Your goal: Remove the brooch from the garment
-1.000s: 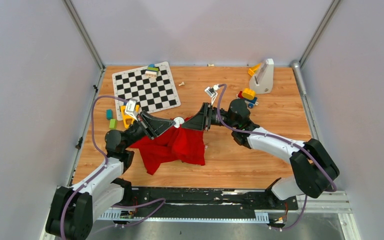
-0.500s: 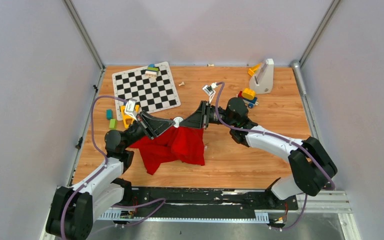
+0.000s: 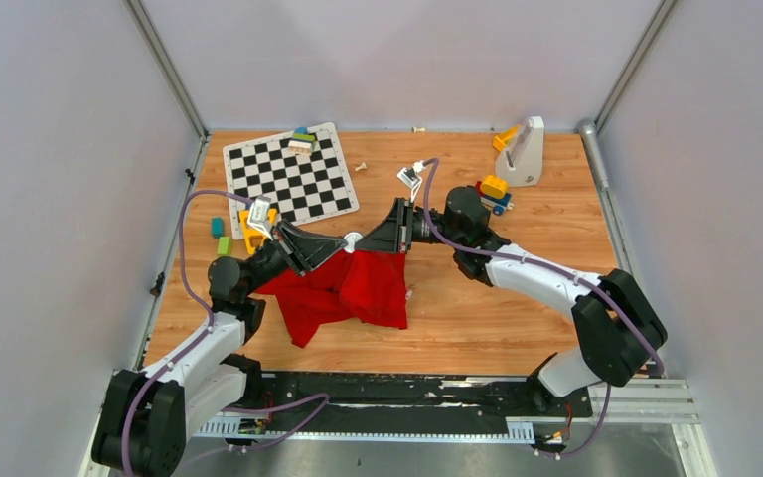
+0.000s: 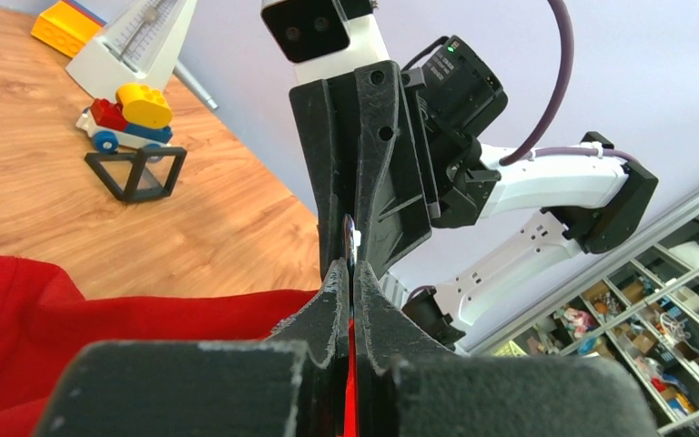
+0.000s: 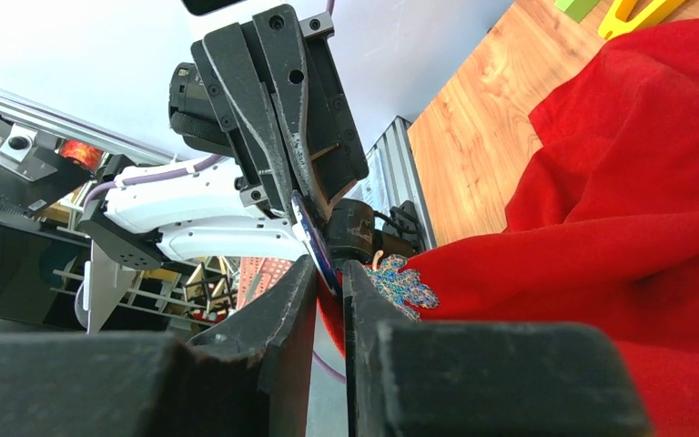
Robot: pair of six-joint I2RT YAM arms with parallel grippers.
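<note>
Left gripper: lower left of the top view, reaching toward the centre. Its fingers are pressed together with a sliver of red cloth between them, so I read it as pinching the garment just below the pin.

Garment: red cloth lying crumpled on the table, centre of the top view. Its upper edge is lifted to where the two grippers meet.

Right gripper: comes in from the right of the top view, tip to tip with the left one. Its fingers are nearly closed, with only a thin slot left, and the disc's edge runs into that slot. I judge it has hold of the brooch.

Brooch: at the raised upper edge of the garment, between the two sets of tips. It is a round flat disc, pale on the face that shows in the top view and thin with a bluish rim seen edge-on from the right wrist. I cannot see its pin or clasp.

Patterned patch: many-coloured, on the cloth just beside the disc. I cannot tell whether it belongs to the brooch.

Step in hand (judgement): separating the pin from the cloth.

How I would do it well: keep the left pinch firm close to the pin as an anchor, and draw the right gripper away slowly along the pin's line. Watch for the cloth tenting, and stop if the whole garment lifts.

Beyond: chessboard upper left and toy car upper right, both well apart from the work.
</note>
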